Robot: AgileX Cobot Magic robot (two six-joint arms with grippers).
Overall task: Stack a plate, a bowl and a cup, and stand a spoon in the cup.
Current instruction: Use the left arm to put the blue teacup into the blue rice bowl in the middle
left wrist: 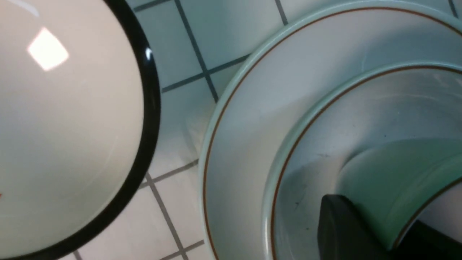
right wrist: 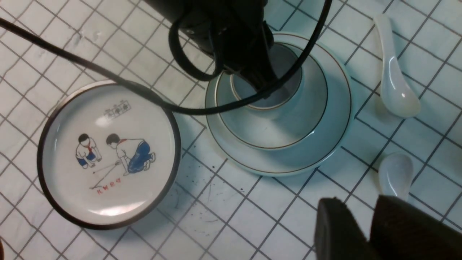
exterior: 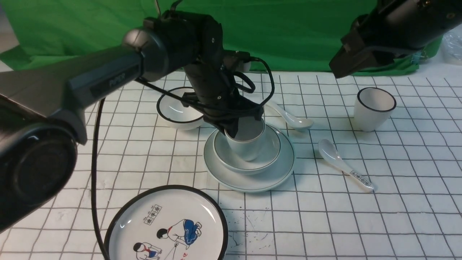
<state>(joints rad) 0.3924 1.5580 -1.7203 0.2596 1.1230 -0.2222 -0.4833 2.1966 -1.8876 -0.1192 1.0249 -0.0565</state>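
The pale grey-blue plate lies mid-table with the shallow bowl on it. The cup stands in the bowl, slightly tilted. My left gripper is shut on the cup's near-left rim, one finger inside and one outside, as the left wrist view shows against the cup wall. The plain spoon lies right of the stack, behind it. My right gripper hangs high at the right, part open and empty.
A spoon with a printed handle lies right of the plate. A black-rimmed white cup stands far right. A black-rimmed white bowl sits left of the stack. A cartoon plate lies at the front.
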